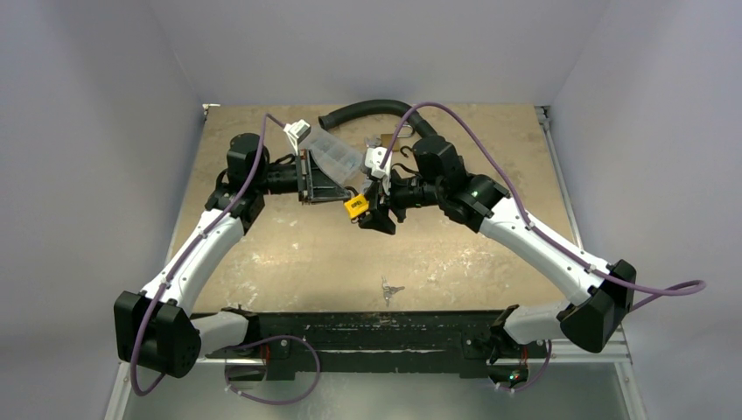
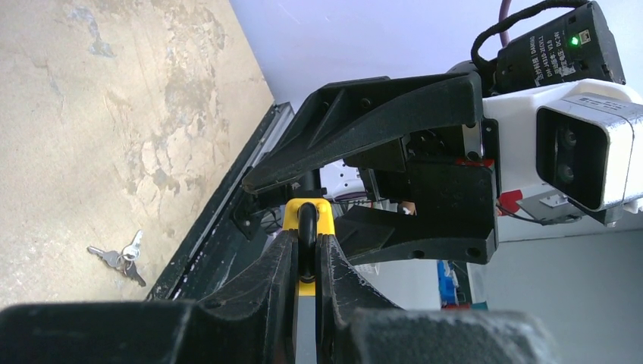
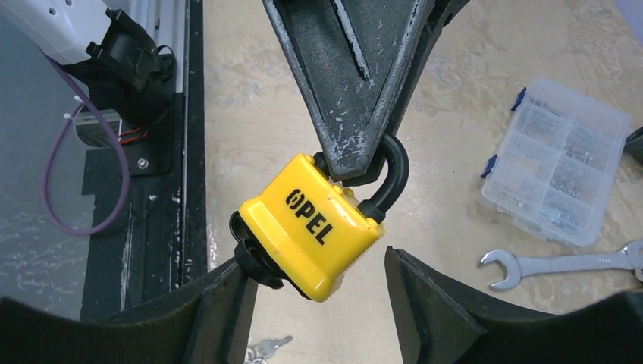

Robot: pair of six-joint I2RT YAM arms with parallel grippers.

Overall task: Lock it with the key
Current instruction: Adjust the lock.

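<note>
Pinches the black shackle point(image 2: 306, 227) of the yellow padlock point(image 3: 315, 224) tight in the left end effector point(image 2: 306, 262), holding the lock in the air above the table point(image 1: 289, 254) with its body turned toward the right arm. Brackets that body with the right end effector point(image 3: 311, 265), spread wide and grasping nothing, one finger point(image 3: 224, 303) touching or all but touching the black cap point(image 3: 254, 262) at the lock's base, the other finger point(image 3: 447, 303) standing apart. Holds no key in either: keys point(image 1: 391, 290) flat on the table near its front edge, well apart from the lock. Cannot tell the seating of the shackle's far leg in the body, hidden behind the left fingers. Judging from this, an early step, with the key pick-up not yet done. Risks twisting the lock about its shackle on closing the right fingers off-centre, given only a narrow pinch on a round bar to resist turning. Risks knocking it out of the left grip with any sideways nudge at the cap. Risks a poor grab at the keys as well: small, flat, ringed together, likely to slide on the table or come up with the wrong one forward. Risks missing the keyhole afterwards with a lock hanging askew.
</note>
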